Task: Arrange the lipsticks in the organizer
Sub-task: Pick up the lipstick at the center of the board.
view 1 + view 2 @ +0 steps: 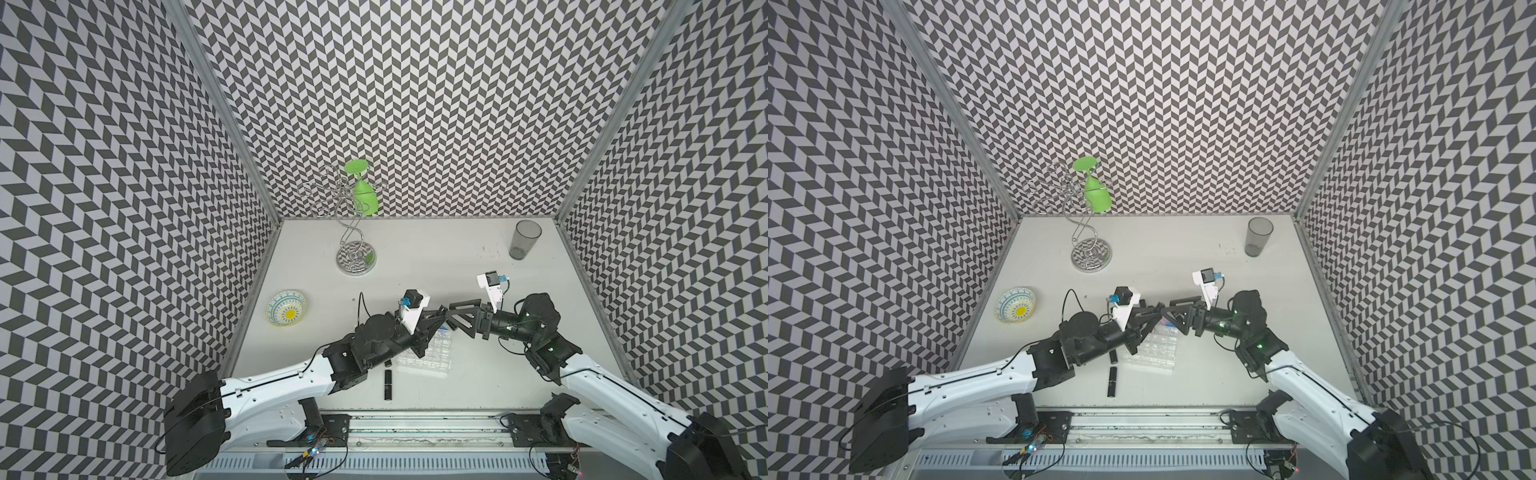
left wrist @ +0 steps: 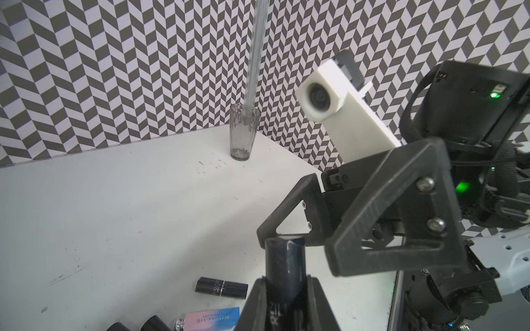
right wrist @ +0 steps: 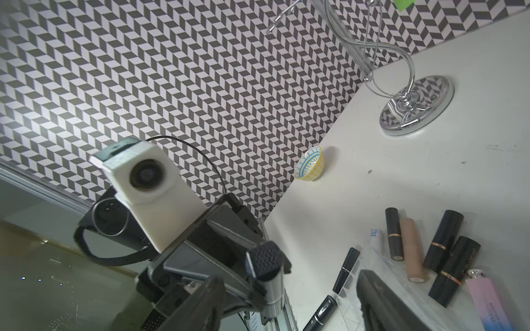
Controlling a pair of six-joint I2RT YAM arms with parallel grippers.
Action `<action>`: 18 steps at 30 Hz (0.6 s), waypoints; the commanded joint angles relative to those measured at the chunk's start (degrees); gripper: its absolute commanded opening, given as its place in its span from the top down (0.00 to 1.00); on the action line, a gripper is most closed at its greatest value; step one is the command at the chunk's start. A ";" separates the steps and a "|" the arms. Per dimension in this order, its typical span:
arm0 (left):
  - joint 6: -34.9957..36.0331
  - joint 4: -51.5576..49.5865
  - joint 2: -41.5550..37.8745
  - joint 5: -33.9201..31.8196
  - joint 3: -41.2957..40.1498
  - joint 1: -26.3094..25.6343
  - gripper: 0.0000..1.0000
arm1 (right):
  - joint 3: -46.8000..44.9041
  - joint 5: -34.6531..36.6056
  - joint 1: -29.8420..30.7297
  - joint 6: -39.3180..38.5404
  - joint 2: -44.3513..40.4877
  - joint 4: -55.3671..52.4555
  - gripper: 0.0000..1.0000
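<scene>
Okay, left gripper point(image 2: 284, 286) is pinching a black lipstick point(image 2: 282, 258), raised near the far edge of the clear organizer point(image 1: 436, 361). Right gripper point(image 3: 286, 286) has its jaws spread, flanking the tube's free end. Other lipsticks point(image 3: 443, 240) lie on the table point(image 1: 415, 257) beside the organizer.

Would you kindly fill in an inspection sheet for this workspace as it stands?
Surface: white table, a few small scuff marks.
Job's things: clear organizer, no lipstick seen in it; black lipstick, beige lipstick and pink lipstick lying beside it with others; long black lipstick lying nearer the front.
Clutter: grey tumbler, patterned bowl, wire stand with a green glass hanging on it.
Claws: left claw shut on a dark lipstick; right claw open, close to it.
Cables: black cable loops by the left arm.
Surroundings: chevron walls on three sides; metal rail along the front.
</scene>
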 commanded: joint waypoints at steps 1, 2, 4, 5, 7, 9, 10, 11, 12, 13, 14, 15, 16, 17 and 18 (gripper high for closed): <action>-0.64 2.07 -0.01 0.80 -0.21 0.27 1.00 | 0.07 -0.27 0.99 -1.07 -0.48 5.35 0.25; -0.63 2.56 0.05 1.26 -0.31 0.31 1.00 | 0.16 -0.78 1.28 -0.86 0.29 6.01 0.28; -0.79 3.94 -0.14 1.55 -0.93 0.26 1.00 | 0.25 -1.49 1.71 -0.39 1.81 7.64 0.33; -0.71 4.19 -0.13 1.49 -1.10 0.29 1.00 | 0.24 -1.59 1.89 -0.25 2.43 8.32 0.36; -0.77 4.37 0.26 1.28 -1.12 0.23 1.00 | 0.50 -1.87 2.14 -0.32 3.28 8.73 0.39; -0.82 4.15 1.16 1.40 -0.71 0.23 1.00 | 0.60 -2.10 2.21 -0.56 3.74 8.94 0.43; -0.82 4.21 1.77 1.81 -0.50 0.26 1.00 | 0.60 -1.93 2.41 -0.50 3.81 8.97 0.45; -0.82 4.40 2.34 2.43 -0.44 0.22 1.00 | 0.73 -1.67 2.61 -0.76 4.00 8.92 0.47; -0.94 4.80 2.78 2.84 -0.38 0.22 1.00 | 0.90 -1.66 2.73 -0.94 4.22 8.79 0.51; -1.08 4.77 3.27 2.99 -0.22 0.22 1.00 | 0.97 -1.66 2.79 -1.12 4.35 8.58 0.54; -1.08 4.77 3.50 2.86 -0.11 0.25 1.00 | 1.04 -1.69 2.83 -1.35 4.38 8.40 0.56; -1.13 4.59 3.65 2.43 -0.03 0.22 1.00 | 1.17 -1.59 2.83 -1.76 4.36 7.64 0.58; -1.21 4.49 3.67 2.02 -0.09 0.24 1.00 | 1.23 -1.22 2.83 -1.97 4.36 6.99 0.60; -1.30 4.55 3.58 1.53 -0.18 0.25 1.00 | 1.15 -1.02 2.87 -2.06 4.28 6.71 0.62; -1.29 4.49 3.44 1.18 -0.21 0.27 1.00 | 1.17 -0.88 2.83 -2.15 4.33 6.32 0.64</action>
